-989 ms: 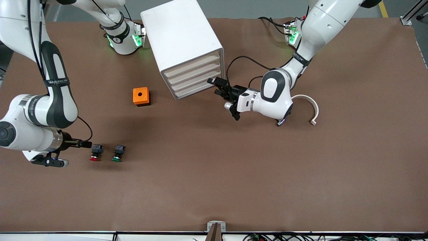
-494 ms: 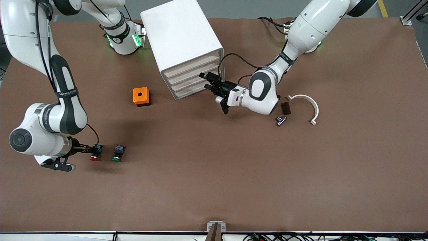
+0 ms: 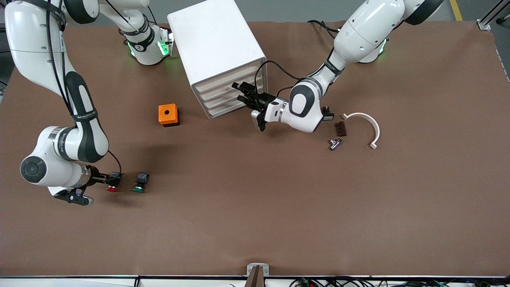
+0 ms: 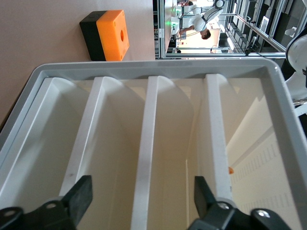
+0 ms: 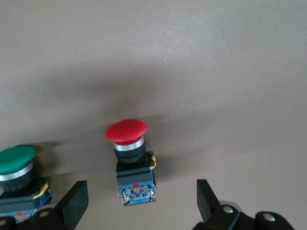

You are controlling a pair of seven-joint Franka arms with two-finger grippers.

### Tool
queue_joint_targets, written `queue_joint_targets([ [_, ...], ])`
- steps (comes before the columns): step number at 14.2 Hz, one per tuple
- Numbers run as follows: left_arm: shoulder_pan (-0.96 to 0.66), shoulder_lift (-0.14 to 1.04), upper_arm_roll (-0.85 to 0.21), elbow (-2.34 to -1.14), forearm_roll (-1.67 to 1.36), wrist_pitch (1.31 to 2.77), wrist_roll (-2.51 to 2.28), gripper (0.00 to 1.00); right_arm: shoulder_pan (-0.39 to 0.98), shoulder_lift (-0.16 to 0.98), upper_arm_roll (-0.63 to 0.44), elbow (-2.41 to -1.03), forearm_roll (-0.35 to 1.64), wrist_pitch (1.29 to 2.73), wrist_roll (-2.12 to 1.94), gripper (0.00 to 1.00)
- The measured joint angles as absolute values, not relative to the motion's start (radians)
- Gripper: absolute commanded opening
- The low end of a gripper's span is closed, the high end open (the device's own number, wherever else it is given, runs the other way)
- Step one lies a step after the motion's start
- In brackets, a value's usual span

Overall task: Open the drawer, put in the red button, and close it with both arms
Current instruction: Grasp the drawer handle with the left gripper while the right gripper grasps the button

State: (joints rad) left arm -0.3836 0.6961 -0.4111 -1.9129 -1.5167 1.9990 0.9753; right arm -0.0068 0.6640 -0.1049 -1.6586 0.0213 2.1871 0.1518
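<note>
Opening step in hand: left gripper [image 3: 241, 92], fingers spread, set at white plastic drawer cabinet [image 3: 217, 52]. Right gripper [image 3: 109, 180], spread, straddles red-capped push-button [image 3: 113, 182] beside green-capped push-button [image 3: 140, 182]. Closing on both is called for next.

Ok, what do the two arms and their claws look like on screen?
Both arms are glossy white with black joint bands. The left arm and right arm each trail a thin black cable to a small black two-finger claw: left claw, right claw. Green lights glow at both bases.
</note>
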Motion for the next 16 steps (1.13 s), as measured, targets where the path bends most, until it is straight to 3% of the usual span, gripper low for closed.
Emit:
queue_joint_targets([
  [3, -0.392, 0.701, -0.411, -1.912, -1.53, 1.999, 0.982, 0.61, -0.007, 0.677, -0.105, -1.674, 0.021, 2.222, 0.154, 1.0],
  [5, -0.402, 0.701, -0.411, -1.911, -1.542, 1.999, 0.982, 0.54, -0.007, 0.698, -0.105, -1.675, 0.021, 2.254, 0.155, 1.0],
  [9, -0.416, 0.701, -0.411, -1.908, -1.557, 1.999, 0.984, 0.26, -0.007, 0.714, -0.104, -1.675, 0.021, 2.261, 0.156, 1.0],
  [12, -0.416, 0.701, -0.411, -1.908, -1.557, 1.999, 0.984, 0.19, -0.006, 0.714, -0.102, -1.678, 0.021, 2.26, 0.156, 1.0],
  [13, -0.416, 0.701, -0.411, -1.908, -1.557, 2.0, 0.985, 0.14, -0.006, 0.714, -0.101, -1.679, 0.021, 2.258, 0.156, 0.97],
  [16, -0.416, 0.703, -0.411, -1.908, -1.557, 2.002, 0.988, 0.03, -0.006, 0.714, -0.101, -1.682, 0.021, 2.24, 0.156, 0.72],
])
